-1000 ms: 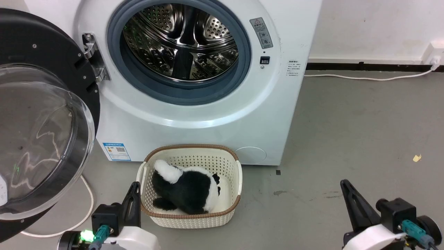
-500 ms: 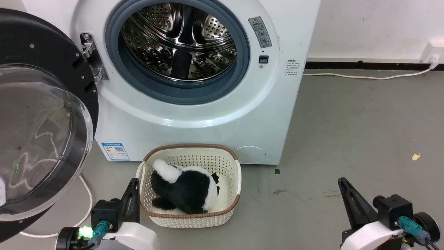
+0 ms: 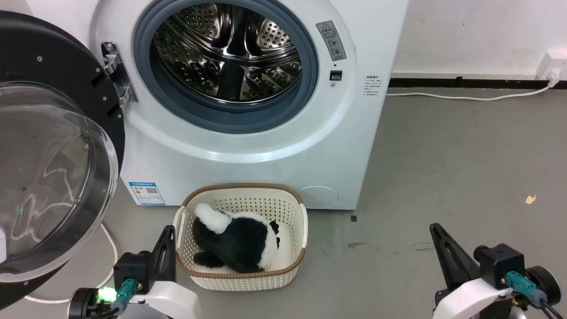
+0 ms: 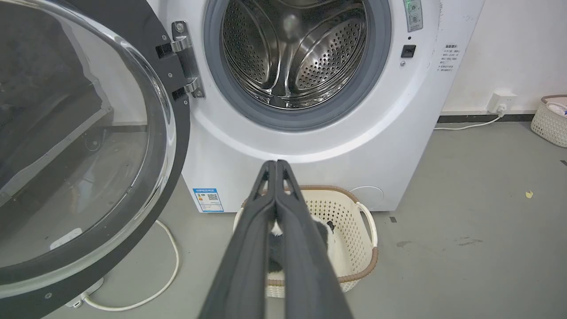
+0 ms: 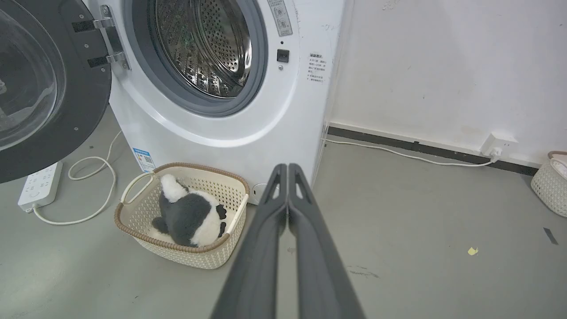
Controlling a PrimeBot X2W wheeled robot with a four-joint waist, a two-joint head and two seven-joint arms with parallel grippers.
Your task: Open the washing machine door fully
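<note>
The left gripper (image 3: 167, 234) sits at the lower left of the head view, its two dark fingers (image 3: 164, 254) pressed flat together and pointing up the frame, empty. Below it are a black wrist block (image 3: 132, 270), a lit green light (image 3: 106, 292) and the white forearm (image 3: 175, 301). The right gripper (image 3: 436, 232) sits at the lower right, likewise closed tip to tip and empty, leaning toward the upper left.

White washing machine (image 3: 248, 164), glossy black door (image 3: 53, 48), cream lattice basket (image 3: 241, 280) holding black-and-white plush (image 3: 239, 243).
</note>
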